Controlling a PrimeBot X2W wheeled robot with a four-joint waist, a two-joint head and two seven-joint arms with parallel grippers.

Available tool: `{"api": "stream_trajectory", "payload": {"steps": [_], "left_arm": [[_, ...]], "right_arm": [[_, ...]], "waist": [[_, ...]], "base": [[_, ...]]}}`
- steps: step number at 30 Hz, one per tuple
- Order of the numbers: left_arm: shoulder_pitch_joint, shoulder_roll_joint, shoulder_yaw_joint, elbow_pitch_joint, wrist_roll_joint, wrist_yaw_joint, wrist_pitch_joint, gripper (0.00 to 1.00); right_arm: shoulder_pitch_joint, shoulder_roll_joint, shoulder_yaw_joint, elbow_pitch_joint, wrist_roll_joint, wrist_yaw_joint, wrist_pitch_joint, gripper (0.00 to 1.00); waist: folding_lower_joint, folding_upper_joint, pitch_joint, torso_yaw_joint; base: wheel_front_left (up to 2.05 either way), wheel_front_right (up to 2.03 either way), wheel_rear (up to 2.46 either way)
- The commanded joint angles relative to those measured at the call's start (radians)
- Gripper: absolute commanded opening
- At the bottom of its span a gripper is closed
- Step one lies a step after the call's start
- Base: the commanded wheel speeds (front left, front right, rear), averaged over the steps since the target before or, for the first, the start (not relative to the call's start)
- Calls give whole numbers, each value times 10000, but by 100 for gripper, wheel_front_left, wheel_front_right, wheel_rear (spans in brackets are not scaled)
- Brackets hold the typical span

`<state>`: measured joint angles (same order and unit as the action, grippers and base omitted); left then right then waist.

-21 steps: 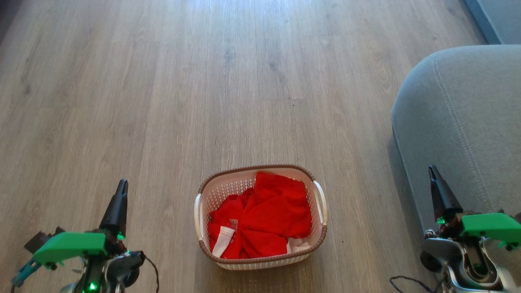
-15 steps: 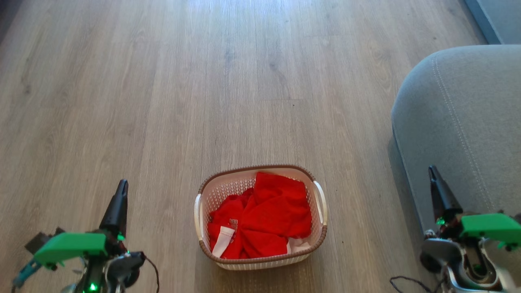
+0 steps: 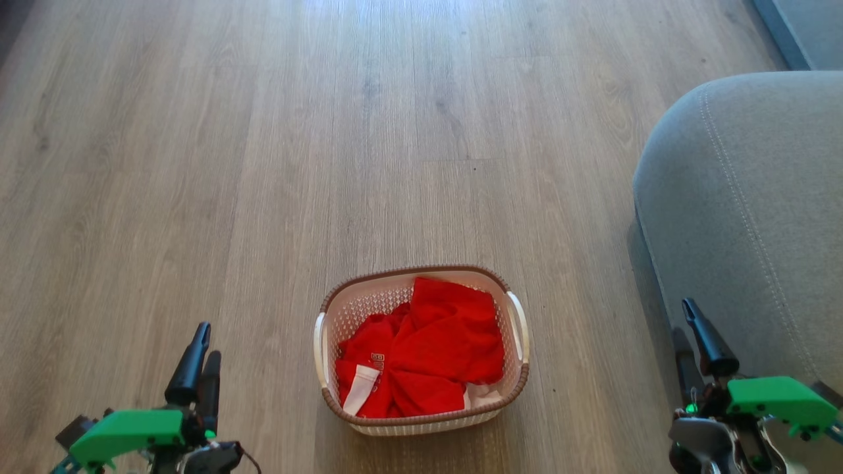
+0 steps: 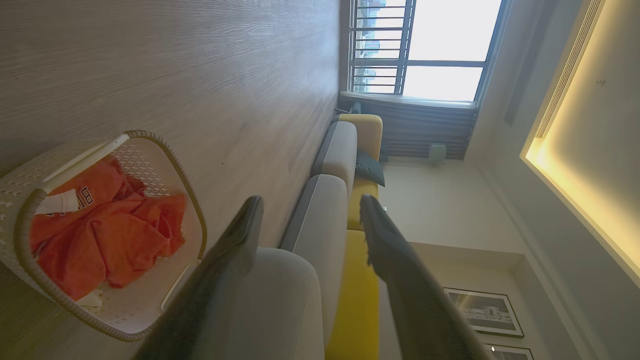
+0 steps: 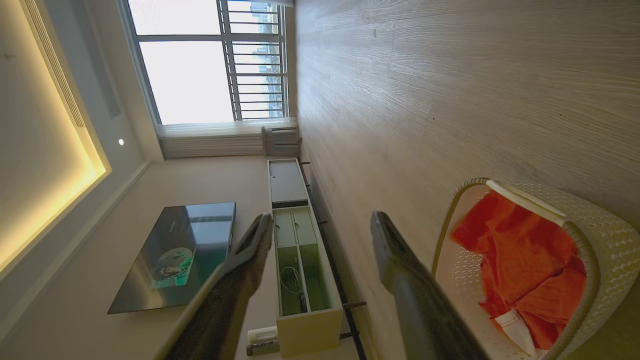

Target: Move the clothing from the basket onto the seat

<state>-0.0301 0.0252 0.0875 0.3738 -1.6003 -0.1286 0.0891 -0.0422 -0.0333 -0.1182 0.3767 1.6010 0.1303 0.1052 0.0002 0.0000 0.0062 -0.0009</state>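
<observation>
Upright on the wood-plank floor [image 3: 263,164], low and central in the head view: cream perforated basket [image 3: 348,316] with brown woven-look rim and white side handles [image 3: 520,326]. Heaped and crumpled inside it, all within the rim: bright red clothing [image 3: 435,349], covering most of the bottom. White neck label [image 3: 362,388] at the near left of the heap, small printed marks just beside it; a bit of white cloth [image 3: 484,396] at the near right corner.

Right of the basket and apart from it: large grey seat [image 3: 744,197], rounded corner, pale seam lines.

Left tool [image 3: 205,345] at lower left, above the floor, well left of the basket, jaws wide apart, gripping nothing. Right tool [image 3: 683,317] at lower right, close by the seat's near edge, likewise spread wide and holding nothing.

In the left wrist view, basket left of the dark fingers [image 4: 225,270], seat between them.
</observation>
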Motion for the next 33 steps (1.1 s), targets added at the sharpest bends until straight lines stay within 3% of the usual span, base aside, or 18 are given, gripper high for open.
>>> {"api": "stream_trajectory", "payload": {"steps": [1,19,33], "left_arm": [[-613,70,-17,-296,100,-4,-76,100],[-1279,356,-365,-48,1018,-6,-687,100],[-1785,499,-453,124,3031,-9,-1126,100]], "right_arm": [[-635,-114,67,-369,-113,2,-117,100],[-1383,-578,914,-109,-937,2,-801,100],[-2013,-813,1323,142,-2854,3,-1258,100]], "waist": [[-1,0,6,-1],[-2,0,89,-13],[-2,0,187,-23]], "base": [[0,0,0],[0,0,0],[0,0,0]]}}
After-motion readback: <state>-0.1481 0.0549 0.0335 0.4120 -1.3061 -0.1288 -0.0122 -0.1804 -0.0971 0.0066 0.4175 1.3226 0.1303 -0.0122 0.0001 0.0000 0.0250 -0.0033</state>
